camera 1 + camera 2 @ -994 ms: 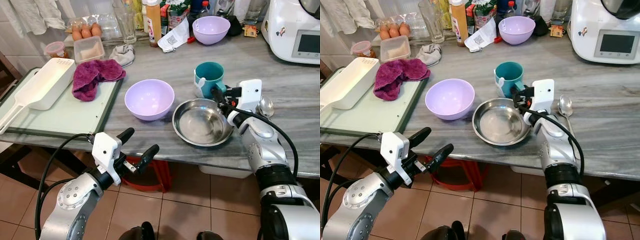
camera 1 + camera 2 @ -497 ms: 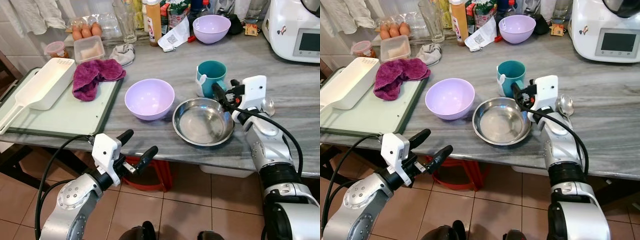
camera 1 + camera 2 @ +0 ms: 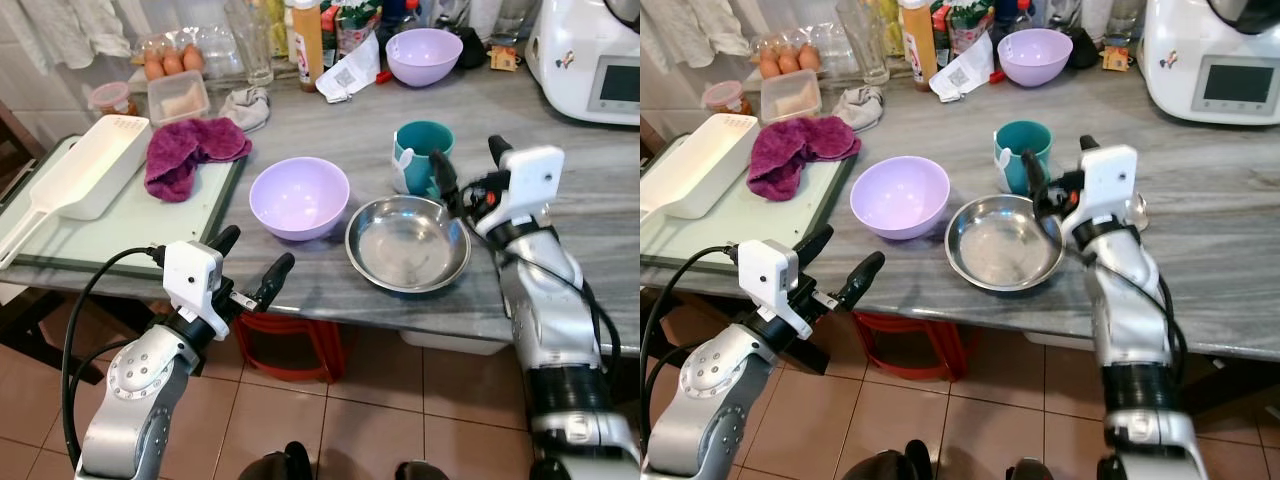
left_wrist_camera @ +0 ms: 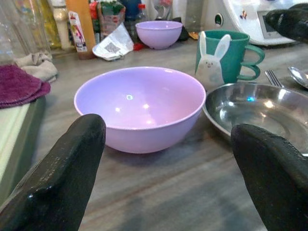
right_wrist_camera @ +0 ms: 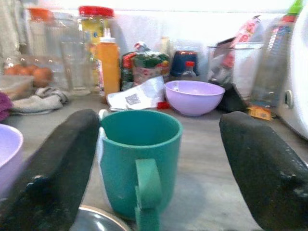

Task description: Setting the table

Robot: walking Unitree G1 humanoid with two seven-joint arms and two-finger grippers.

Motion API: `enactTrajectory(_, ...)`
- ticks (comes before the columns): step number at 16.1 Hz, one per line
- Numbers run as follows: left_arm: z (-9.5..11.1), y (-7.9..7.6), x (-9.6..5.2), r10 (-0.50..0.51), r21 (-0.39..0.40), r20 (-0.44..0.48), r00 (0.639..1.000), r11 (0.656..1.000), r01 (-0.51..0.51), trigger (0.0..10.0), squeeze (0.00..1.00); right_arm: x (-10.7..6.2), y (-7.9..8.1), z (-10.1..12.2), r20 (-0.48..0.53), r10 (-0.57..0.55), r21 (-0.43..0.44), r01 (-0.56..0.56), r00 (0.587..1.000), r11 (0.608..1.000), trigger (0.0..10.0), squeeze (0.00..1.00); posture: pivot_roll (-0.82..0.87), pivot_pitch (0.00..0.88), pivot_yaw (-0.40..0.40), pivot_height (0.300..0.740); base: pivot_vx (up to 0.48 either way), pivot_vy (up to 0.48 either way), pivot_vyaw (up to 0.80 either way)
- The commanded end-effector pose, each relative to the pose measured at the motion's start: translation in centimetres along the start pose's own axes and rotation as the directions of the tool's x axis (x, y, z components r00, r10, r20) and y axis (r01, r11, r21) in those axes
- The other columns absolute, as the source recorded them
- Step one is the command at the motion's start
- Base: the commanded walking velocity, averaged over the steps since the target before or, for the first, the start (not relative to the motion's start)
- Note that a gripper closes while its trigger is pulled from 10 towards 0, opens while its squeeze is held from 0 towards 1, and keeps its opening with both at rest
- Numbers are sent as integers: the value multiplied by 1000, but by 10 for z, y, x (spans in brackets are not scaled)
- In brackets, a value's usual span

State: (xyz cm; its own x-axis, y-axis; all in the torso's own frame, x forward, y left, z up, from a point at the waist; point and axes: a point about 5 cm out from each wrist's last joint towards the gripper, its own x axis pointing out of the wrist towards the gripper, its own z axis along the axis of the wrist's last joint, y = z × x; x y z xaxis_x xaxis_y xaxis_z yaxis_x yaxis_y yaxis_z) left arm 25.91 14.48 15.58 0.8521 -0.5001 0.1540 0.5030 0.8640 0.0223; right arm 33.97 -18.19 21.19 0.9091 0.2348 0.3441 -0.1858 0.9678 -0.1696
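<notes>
On the grey marble counter a lilac bowl (image 3: 299, 197) stands beside a shallow steel bowl (image 3: 407, 243). Just behind the steel bowl is a teal mug (image 3: 420, 155) with a white rabbit on it. My right gripper (image 3: 468, 165) is open and raised over the counter just right of the mug. In the right wrist view the mug (image 5: 139, 163) stands between its fingers (image 5: 53, 173), handle toward the camera. My left gripper (image 3: 250, 262) is open at the counter's front edge, facing the lilac bowl (image 4: 139, 106). A spoon (image 4: 298, 76) and fork (image 4: 274, 77) lie right of the steel bowl.
A green cutting board (image 3: 130, 225) at the left holds a white container (image 3: 90, 165) and a purple cloth (image 3: 190, 150). Eggs (image 3: 165, 65), a glass (image 3: 250, 40), bottles and a second lilac bowl (image 3: 423, 57) line the back. A white appliance (image 3: 590, 60) stands at the back right.
My right gripper has let go of the mug's handle and moved up and right, beside the mug. My left gripper has shifted a little left and up toward the counter edge.
</notes>
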Motion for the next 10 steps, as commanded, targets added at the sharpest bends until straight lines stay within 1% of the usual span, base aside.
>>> enactTrajectory(1,0,6,0,35,11,2,999,999,-35,10000,0,-2,11,9,28,17,-16,-17,999,1000,10000,1000,-152,151,128,740,0,0,0)
enactTrajectory(3,1,18,4,165,63,24,986,984,-167,10000,0,-13,23,14,44,6,-25,-4,999,1000,10000,1000,-163,145,131,740,0,0,0)
enactTrajectory(4,1,22,5,220,74,28,975,972,-221,10000,0,-17,29,16,46,-10,-26,11,999,1000,10000,1000,-168,139,131,740,0,0,0)
enactTrajectory(6,2,28,7,265,86,44,963,960,-268,10000,0,-23,35,19,43,-17,-64,20,999,998,10000,1000,-171,135,130,740,0,0,0)
enactTrajectory(9,0,35,7,328,105,44,944,938,-330,10000,0,-26,39,20,36,-16,-79,19,999,997,10000,1000,-170,113,122,740,0,0,800)
enactTrajectory(10,-3,40,4,377,118,34,926,918,-378,10000,0,-27,42,20,31,-13,-78,15,999,997,10000,1000,-168,105,121,740,0,0,800)
